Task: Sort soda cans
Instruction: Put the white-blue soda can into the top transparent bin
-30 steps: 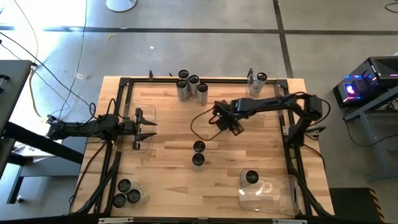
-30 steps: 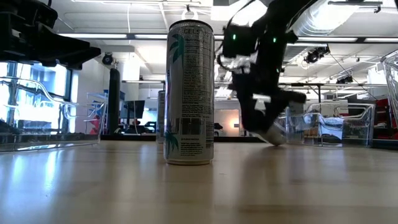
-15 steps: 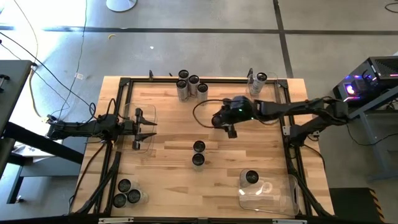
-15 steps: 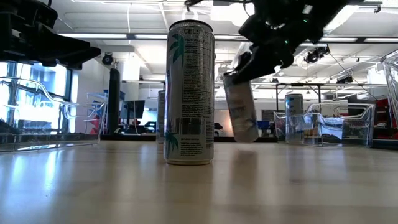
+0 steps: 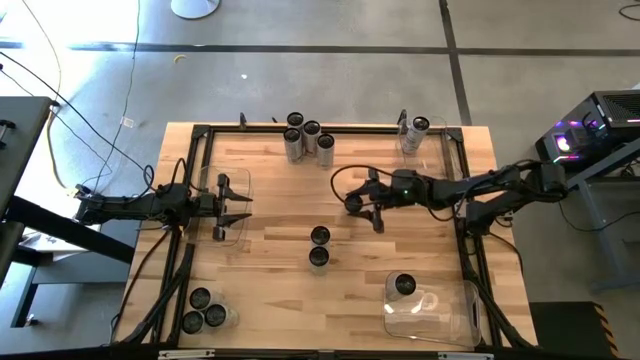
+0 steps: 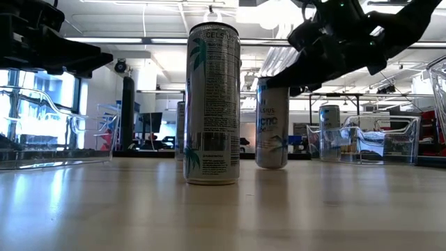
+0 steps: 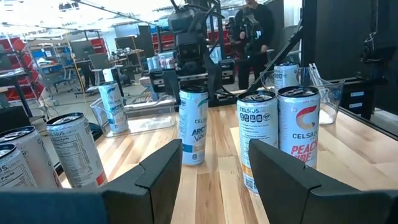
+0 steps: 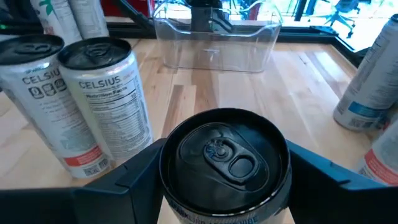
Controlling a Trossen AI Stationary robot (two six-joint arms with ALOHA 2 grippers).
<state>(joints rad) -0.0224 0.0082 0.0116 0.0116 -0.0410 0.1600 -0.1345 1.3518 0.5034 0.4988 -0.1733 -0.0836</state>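
The wooden table (image 5: 280,250) carries clear bins and soda cans in several groups. The largest bin (image 5: 440,312) sits at the near right corner with one can (image 5: 403,286) standing in its far part. A second bin (image 5: 236,207) lies at the left edge, under the left gripper. A third bin (image 5: 425,135) is at the far right corner, holding one can (image 5: 418,126). The near left corner has three cans (image 5: 204,311) clustered together; they stand on the bare wood.

The right arm (image 5: 480,185) reaches in from the right edge toward the table's middle. The right gripper (image 5: 355,203) has its fingers either side of an upright can (image 5: 353,204), which stands on the wood just right of centre; the right wrist view shows its dark top (image 8: 224,155) between the two fingers (image 8: 134,180), close on both sides. Whether they actually press it I cannot tell.

The left gripper (image 5: 232,207) hangs over the left bin, jaws partly apart and holding nothing.

Four cans (image 5: 307,138) stand bunched at the far edge, left of centre. Two more cans (image 5: 319,246) stand touching, one behind the other, in the middle, nearer than the right gripper.
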